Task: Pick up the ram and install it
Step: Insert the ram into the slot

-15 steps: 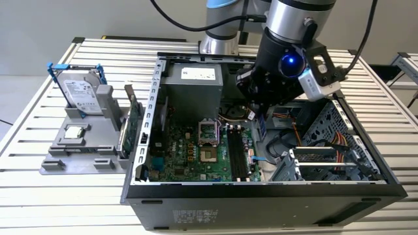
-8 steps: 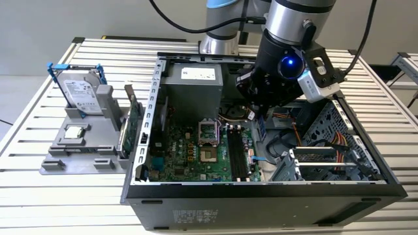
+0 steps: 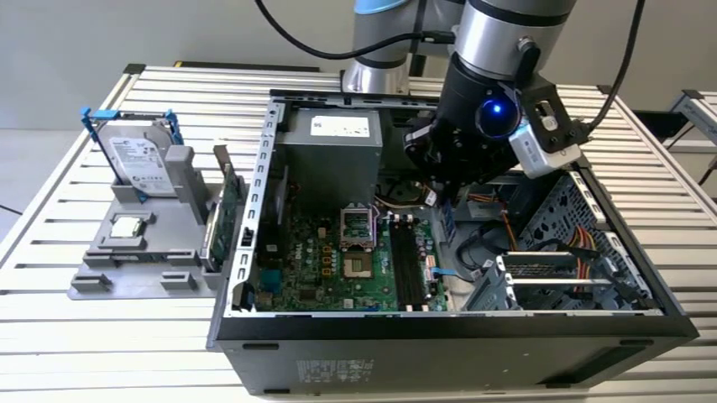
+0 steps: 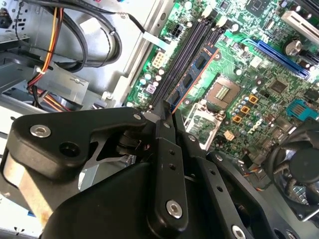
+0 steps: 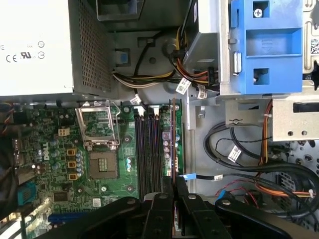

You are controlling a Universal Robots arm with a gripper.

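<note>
Black fingers pinch the ram on edge, the arm reaching down over the motherboard slots.

You see a pale slatted metal table under even light, grey floor beyond.

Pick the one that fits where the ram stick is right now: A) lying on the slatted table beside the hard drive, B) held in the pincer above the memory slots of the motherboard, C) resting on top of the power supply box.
B: in both wrist views the pincer is shut on the middle of the ram stick, which stands edge-down over the long dark memory slots of the green motherboard.
</note>
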